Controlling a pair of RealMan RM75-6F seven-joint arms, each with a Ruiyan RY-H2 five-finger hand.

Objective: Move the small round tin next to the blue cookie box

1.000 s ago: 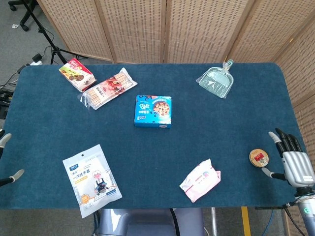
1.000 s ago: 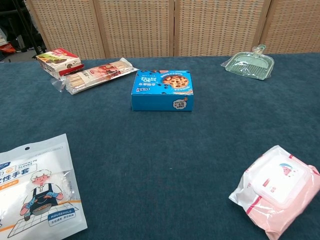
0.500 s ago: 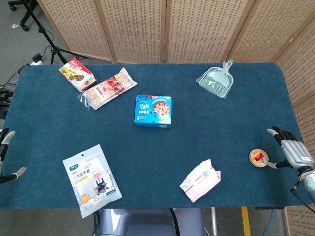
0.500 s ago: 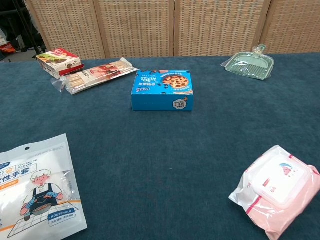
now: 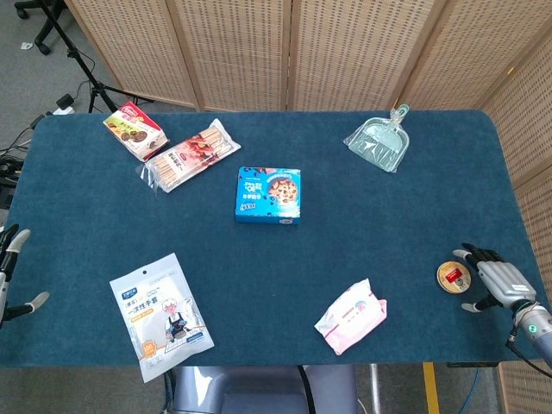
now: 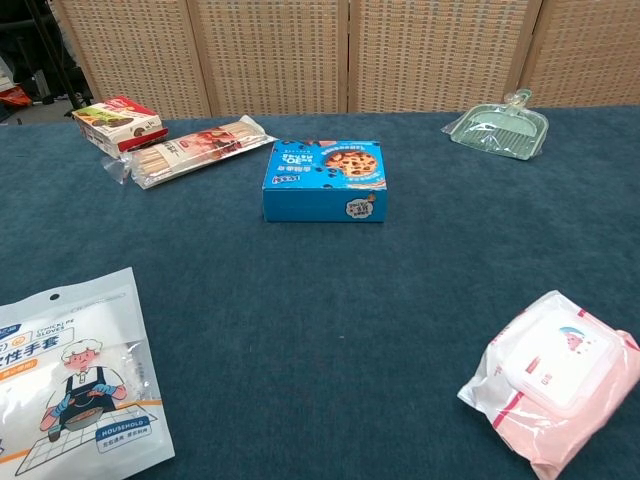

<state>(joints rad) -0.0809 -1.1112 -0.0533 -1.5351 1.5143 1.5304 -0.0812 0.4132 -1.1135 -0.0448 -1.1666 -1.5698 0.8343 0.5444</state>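
Small round tin [image 5: 453, 277]: flat, gold lid, well apart from blue cookie box [image 5: 268, 196], which lies flat, lid up.

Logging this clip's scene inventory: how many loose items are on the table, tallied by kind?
Boxes: 2 (blue cookie box, red snack box)
Soft packets: 3 (biscuit sticks, gloves bag, pink wipes)
Tins: 1 (small round tin)
Dustpans: 1 (green dustpan)
Total: 7
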